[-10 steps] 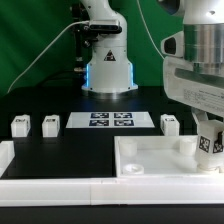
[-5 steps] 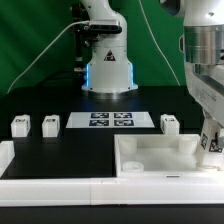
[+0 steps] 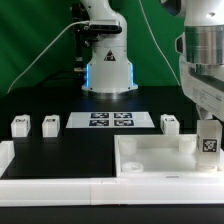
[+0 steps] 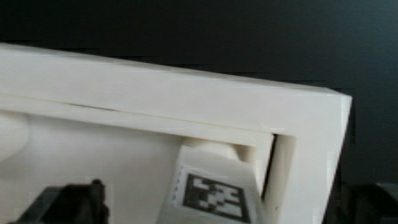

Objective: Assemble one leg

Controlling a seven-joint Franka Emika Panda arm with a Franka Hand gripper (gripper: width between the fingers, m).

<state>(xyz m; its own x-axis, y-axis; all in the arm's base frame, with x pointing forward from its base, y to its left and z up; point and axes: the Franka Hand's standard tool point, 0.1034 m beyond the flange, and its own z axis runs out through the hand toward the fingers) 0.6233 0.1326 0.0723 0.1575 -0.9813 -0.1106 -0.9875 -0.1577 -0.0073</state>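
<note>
My gripper (image 3: 209, 132) is at the exterior view's right, open around one leg (image 3: 209, 143), a small white block with a square tag facing the camera. The leg stands upright in the right near corner of the large white tray-like part (image 3: 150, 160). In the wrist view the leg (image 4: 217, 192) stands between my dark fingers (image 4: 71, 205), just inside the tray's raised corner (image 4: 267, 105). Three more legs stand on the black table: two at the left (image 3: 19, 125) (image 3: 50, 124), one by the tray (image 3: 169, 123).
The marker board (image 3: 110, 121) lies flat at the table's middle back. The arm's base (image 3: 108, 65) stands behind it. A white rail (image 3: 50, 185) runs along the table's front edge and turns up at the left (image 3: 5, 152).
My gripper has turned and opened around the leg. The leg was tilted and now stands released and upright at the tray's right corner.
</note>
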